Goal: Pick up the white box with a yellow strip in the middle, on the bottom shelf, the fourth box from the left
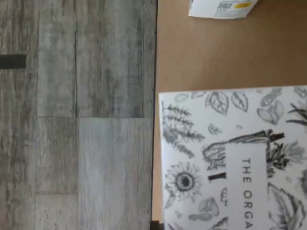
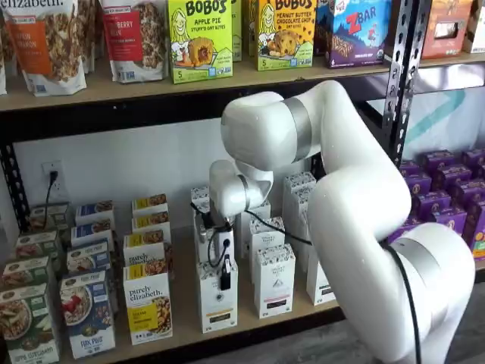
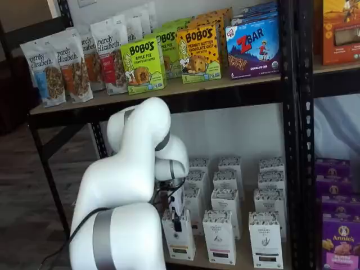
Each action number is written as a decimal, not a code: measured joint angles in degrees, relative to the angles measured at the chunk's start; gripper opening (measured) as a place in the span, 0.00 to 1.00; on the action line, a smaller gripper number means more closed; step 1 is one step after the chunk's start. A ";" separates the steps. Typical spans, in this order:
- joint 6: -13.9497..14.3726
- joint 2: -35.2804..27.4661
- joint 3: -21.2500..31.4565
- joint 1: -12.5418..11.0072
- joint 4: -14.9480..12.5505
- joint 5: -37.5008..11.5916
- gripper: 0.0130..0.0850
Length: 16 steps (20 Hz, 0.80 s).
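Tool: white-bodied, black-fingered tool (image 2: 225, 277) pinching the tall white carton with yellowish strip (image 2: 217, 297).
Carton: upright at the pale wooden bottom shelf's (image 2: 182, 315) front edge, directly beneath the tool.

The wrist camera is looking straight down, close over a patterned box top (image 1: 235, 158), the shelf board (image 1: 211, 52) and the grey floor (image 1: 76, 120) beside it. Both shelf cameras are facing the rack from the front, one from its left, one from its right, sharing the white arm (image 2: 341, 189) and the bottom shelf (image 3: 202, 260)
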State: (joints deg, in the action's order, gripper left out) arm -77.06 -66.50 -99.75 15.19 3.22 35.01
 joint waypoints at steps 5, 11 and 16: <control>0.00 0.83 1.62 0.18 0.17 -1.13 0.61; 0.46 2.13 3.54 0.63 0.14 -1.43 0.50; 0.90 4.67 7.38 1.19 0.20 -2.83 0.50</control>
State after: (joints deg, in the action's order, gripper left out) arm -76.16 -61.83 -92.37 16.38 3.42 32.19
